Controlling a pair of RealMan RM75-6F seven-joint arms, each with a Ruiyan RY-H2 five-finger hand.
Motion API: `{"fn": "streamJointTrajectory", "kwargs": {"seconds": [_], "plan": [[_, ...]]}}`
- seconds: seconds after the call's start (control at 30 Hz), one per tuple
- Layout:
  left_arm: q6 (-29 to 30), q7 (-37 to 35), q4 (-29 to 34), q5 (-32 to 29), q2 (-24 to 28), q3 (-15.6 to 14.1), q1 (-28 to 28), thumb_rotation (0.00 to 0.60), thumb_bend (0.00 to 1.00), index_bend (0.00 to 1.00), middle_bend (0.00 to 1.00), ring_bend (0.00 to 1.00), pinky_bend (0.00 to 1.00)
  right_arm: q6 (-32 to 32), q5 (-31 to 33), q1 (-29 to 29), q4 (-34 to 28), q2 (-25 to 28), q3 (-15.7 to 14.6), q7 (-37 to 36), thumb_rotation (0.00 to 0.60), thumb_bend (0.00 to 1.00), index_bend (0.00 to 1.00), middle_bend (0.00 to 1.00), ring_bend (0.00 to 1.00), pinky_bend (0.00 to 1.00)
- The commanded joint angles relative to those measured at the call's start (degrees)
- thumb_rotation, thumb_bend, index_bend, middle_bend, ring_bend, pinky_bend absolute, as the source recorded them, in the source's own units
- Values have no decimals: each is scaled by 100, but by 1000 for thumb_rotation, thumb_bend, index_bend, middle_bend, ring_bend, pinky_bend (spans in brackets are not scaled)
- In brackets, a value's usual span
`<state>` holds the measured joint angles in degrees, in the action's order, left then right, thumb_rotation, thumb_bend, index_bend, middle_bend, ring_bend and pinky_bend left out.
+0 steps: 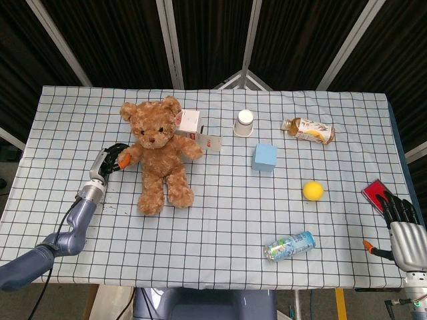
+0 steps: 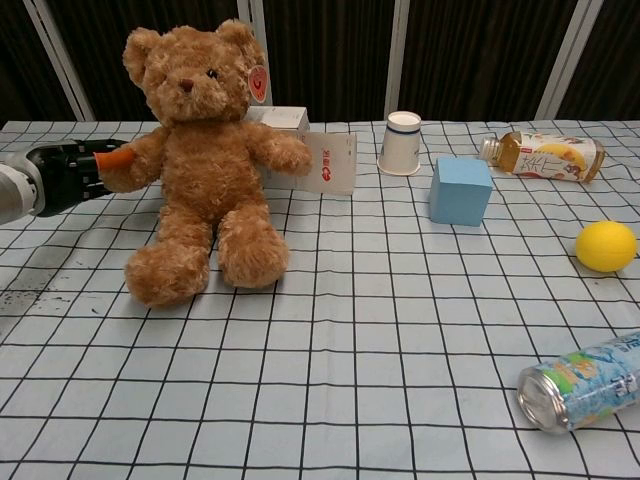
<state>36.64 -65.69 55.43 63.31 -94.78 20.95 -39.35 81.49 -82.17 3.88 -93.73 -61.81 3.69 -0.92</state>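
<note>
From the head view, the teddy bear was sat up on the checked cloth, one arm gripped by the left hand, while the right hand was parked empty at the near right corner, fingers straight and close together. In the chest view the left hand was wrapped around the bear's paw, with a white box just behind the bear.

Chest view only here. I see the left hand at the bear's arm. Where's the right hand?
Observer: In the head view, the right hand is at the table's near right corner and holds nothing.
Operator: Anything near it?
Observer: A flat red object lies just ahead of its fingertips. I cannot tell whether they touch.
Operator: Where does the left arm come in from?
Observer: From the near left corner. The forearm runs up to the left hand, which grips the teddy bear by its paw.
</note>
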Motion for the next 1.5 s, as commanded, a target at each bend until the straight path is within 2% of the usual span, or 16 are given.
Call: {"fn": "streamJointTrajectory", "kwargs": {"seconds": [0.03, 0.47, 0.97, 1.33, 1.5], "plan": [[-3, 172, 89, -110, 30, 71, 10, 600, 686, 492, 503, 101, 74, -4, -10, 2, -9, 3, -6, 1, 600, 131, 55, 18, 0, 0], [107, 816, 391, -351, 110, 305, 27, 600, 683, 495, 500, 101, 74, -49, 3, 23, -6, -16, -10, 35, 600, 132, 55, 18, 0, 0], [128, 730, 614, 89, 179, 294, 34, 600, 677, 492, 489, 100, 74, -138, 28, 60, 10, -34, -21, 53, 600, 131, 55, 18, 0, 0], [-98, 827, -49, -69, -19, 185, 73, 600, 674, 490, 483, 99, 73, -146, 21, 62, -29, -12, -32, 58, 600, 131, 55, 18, 0, 0], [-192, 898, -249, -178, -136, 240, 26, 600, 674, 487, 481, 100, 73, -156, 24, 68, -38, -20, -35, 83, 600, 131, 55, 18, 0, 0]]}}
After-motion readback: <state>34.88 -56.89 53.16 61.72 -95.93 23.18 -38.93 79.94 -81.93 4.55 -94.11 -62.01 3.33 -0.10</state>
